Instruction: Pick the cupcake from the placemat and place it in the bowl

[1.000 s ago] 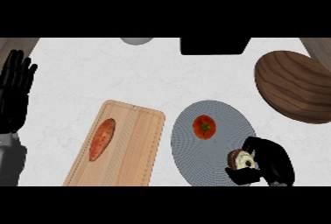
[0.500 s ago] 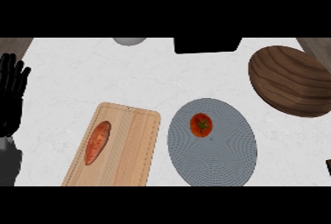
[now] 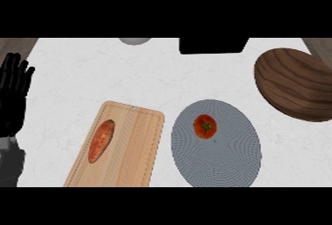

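A round grey placemat [image 3: 217, 151] lies on the counter at lower centre-right with a red tomato [image 3: 205, 125] on its upper part. No cupcake shows on it. The brown wooden bowl [image 3: 296, 83] stands at the right edge, apart from the placemat. My left hand [image 3: 13, 90] rests open at the left edge, fingers up. My right hand is out of the view.
A wooden cutting board [image 3: 120, 147] with an orange-red sweet potato [image 3: 102, 140] lies left of the placemat. A dark object [image 3: 213, 45] and a grey round thing [image 3: 135, 40] sit at the counter's far edge.
One second ago my right hand was at the placemat's lower right, curled on the cupcake. Both have since left the view. The view has shifted slightly.
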{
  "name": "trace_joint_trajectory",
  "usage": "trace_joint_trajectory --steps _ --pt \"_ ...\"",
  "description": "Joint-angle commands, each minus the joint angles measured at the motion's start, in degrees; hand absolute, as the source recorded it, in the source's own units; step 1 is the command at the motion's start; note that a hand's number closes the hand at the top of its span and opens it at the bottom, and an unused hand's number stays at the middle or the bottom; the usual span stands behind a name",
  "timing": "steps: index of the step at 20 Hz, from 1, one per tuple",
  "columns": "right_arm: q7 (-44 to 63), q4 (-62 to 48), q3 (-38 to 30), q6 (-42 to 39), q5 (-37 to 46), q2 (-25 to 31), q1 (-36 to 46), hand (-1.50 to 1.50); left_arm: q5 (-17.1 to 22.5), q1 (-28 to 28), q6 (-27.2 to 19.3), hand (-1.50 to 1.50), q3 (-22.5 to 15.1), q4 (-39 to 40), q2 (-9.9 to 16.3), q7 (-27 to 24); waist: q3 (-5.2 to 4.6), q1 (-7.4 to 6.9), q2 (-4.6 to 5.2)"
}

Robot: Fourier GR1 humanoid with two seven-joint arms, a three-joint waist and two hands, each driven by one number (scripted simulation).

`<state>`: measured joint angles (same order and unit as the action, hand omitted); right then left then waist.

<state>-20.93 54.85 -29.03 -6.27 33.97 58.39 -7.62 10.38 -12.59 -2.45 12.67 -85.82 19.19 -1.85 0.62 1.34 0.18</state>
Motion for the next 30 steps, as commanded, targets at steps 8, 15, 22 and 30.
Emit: trace_joint_trajectory --steps 8,15,22,30 --pt "-29.1 -21.3 -11.7 -8.9 -11.0 14.3 8.9 1.5 -1.0 -2.2 0.1 0.0 -1.1 0.9 -0.1 0.4 -0.35 -1.94 0.06" --pt "-26.9 -24.0 -7.8 -20.5 -14.3 15.8 20.7 1.5 -0.7 -4.0 1.5 0.0 -1.7 2.8 -0.7 -0.7 -0.5 -3.48 0.34" --pt "-19.0 -21.4 -0.6 -25.7 -14.1 15.2 30.3 1.5 -1.5 -5.2 0.7 0.0 -1.7 3.6 -0.5 1.4 -0.6 -3.08 0.25" --pt "-5.6 -14.5 9.4 -25.3 -11.0 6.6 42.2 1.5 -3.6 -3.6 -1.1 0.0 -4.2 0.0 -3.1 1.8 -0.64 -2.93 0.04"
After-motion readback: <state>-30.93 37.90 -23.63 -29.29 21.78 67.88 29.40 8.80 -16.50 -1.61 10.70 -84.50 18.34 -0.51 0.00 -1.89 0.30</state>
